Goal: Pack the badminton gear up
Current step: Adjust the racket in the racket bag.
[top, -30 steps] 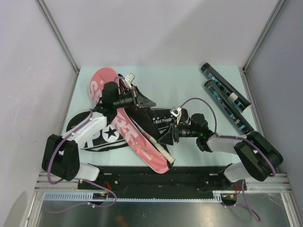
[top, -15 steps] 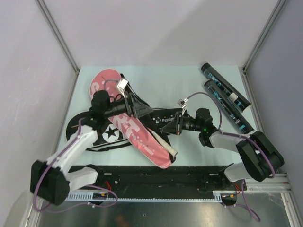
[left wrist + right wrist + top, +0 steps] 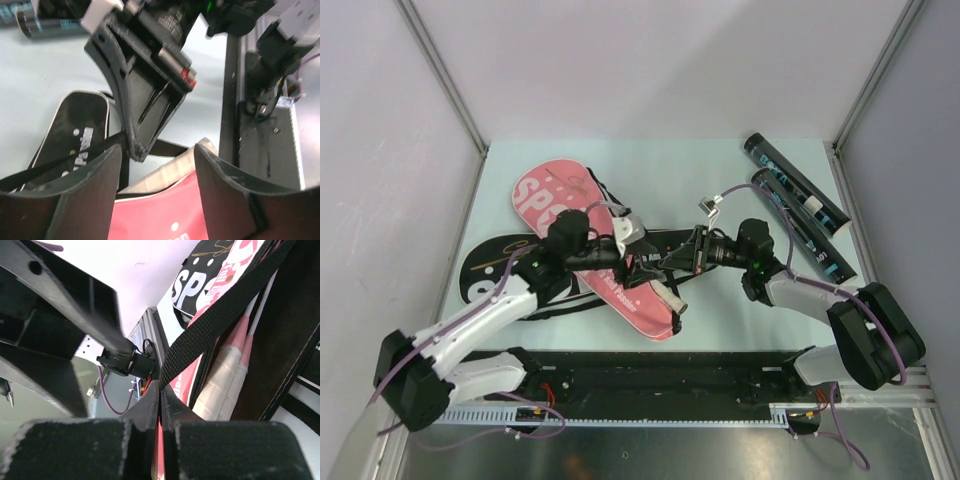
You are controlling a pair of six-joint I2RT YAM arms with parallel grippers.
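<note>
Badminton rackets with pink-and-white shafts and pale wrapped handles [image 3: 222, 375] lie inside a long pink fabric racket cover with white lettering [image 3: 552, 195]. They show through its open zip edge. The cover lies diagonally across the pale green table [image 3: 720, 180], its wide end toward the far left and its handle end toward the near middle. One pale handle pokes out at that near end.

The pink cover rests on a black racket bag with white star print [image 3: 495, 272], which lies flat on the left side of the table.

The right gripper [image 3: 160, 390] reaches in from the right to the middle of the cover. Its fingers are pressed together and appear to pinch a black woven strap [image 3: 215, 315] at their tips. The rackets lie just beside those tips.

The left gripper [image 3: 157, 170] hovers over the cover's middle with its fingers spread apart, holding nothing. It faces the right gripper closely.

Two long dark tubes with teal print [image 3: 790, 180] [image 3: 810, 235] lie side by side at the far right, well apart from both grippers. Their contents cannot be seen.
</note>
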